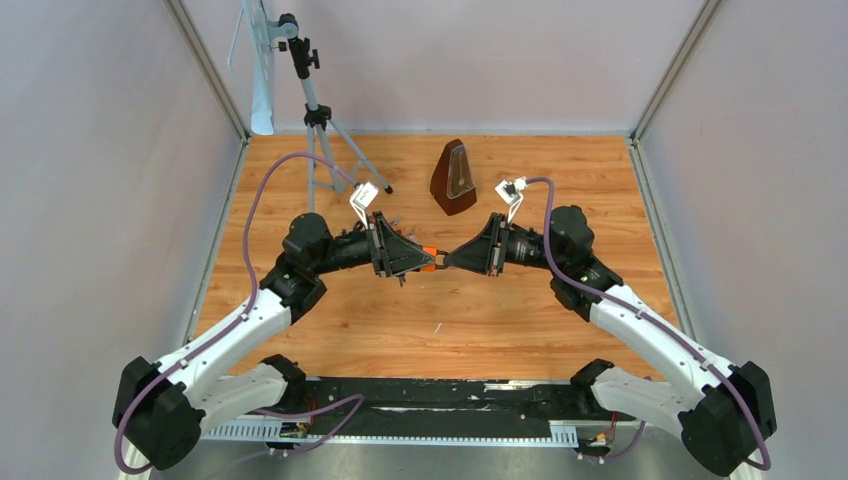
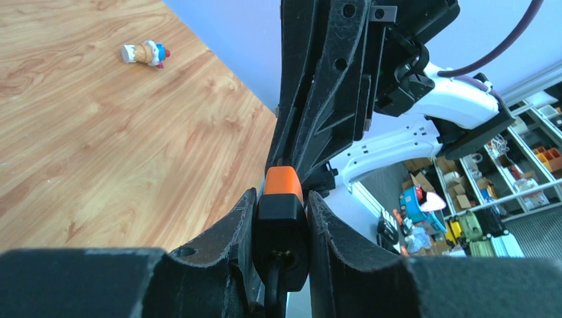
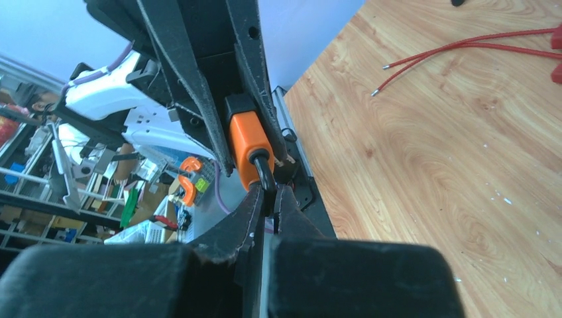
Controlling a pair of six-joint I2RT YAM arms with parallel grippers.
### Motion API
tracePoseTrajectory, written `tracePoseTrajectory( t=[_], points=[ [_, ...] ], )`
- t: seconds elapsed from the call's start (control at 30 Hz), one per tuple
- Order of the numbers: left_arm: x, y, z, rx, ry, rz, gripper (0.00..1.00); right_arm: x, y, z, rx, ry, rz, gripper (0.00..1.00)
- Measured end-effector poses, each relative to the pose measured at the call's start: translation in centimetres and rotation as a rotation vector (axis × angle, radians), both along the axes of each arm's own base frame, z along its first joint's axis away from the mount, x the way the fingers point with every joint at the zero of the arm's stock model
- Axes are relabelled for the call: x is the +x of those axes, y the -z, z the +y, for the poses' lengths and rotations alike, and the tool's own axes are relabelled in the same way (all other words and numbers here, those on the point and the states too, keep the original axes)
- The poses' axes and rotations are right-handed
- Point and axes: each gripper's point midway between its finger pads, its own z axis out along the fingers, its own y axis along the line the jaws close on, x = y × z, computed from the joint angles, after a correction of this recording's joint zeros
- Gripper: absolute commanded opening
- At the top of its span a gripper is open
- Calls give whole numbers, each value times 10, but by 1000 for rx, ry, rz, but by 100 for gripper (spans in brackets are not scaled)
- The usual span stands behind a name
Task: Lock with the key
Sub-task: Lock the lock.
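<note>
Both arms meet mid-air over the bench (image 1: 520, 320). The left pincer (image 2: 281, 200) is clamped narrow on the black end of the orange-and-black lock (image 2: 283, 185), keeping it off the surface with the orange end facing the other arm. The right pincer (image 3: 270, 192) is pinched nearly flat on a thin black piece (image 3: 263, 171) sticking out of that orange end. I read that as the lock's shackle. The split makes sense: one side braces the body, the other holds the shackle.

Count: two arms, two pincers, one lock. Lying around, well apart from the work: one metronome (image 1: 453, 178), one tripod (image 1: 316, 112), one toy figure (image 2: 146, 53), two red wires (image 3: 464, 48).
</note>
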Motion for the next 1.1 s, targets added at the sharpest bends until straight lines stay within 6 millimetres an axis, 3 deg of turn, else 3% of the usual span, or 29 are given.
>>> tracePoseTrajectory(
  t=[0.47, 0.57, 0.67, 0.77, 0.83, 0.93, 1.1],
  points=[
    [27, 12, -3, -23, -129, 26, 0, 24, 25, 3, -74, 169, 18, 1],
    [26, 16, -3, -2, -158, 40, 0, 24, 29, -1, -103, 218, 22, 12],
    [22, 16, -3, 7, -183, 51, 0, 23, 30, -5, -105, 249, 38, 38],
    [16, 13, -5, 9, -193, 70, 0, 21, 29, -8, -86, 276, 60, 71],
    [16, 9, -2, -4, -222, 88, 0, 21, 31, -12, -78, 303, 86, 83],
    [22, -2, 3, -50, -282, 122, 0, 24, 26, -16, -45, 349, 120, 87],
    [31, -11, 9, -139, -352, 191, 0, 28, 12, -18, 59, 394, 195, 79]
  ],
)
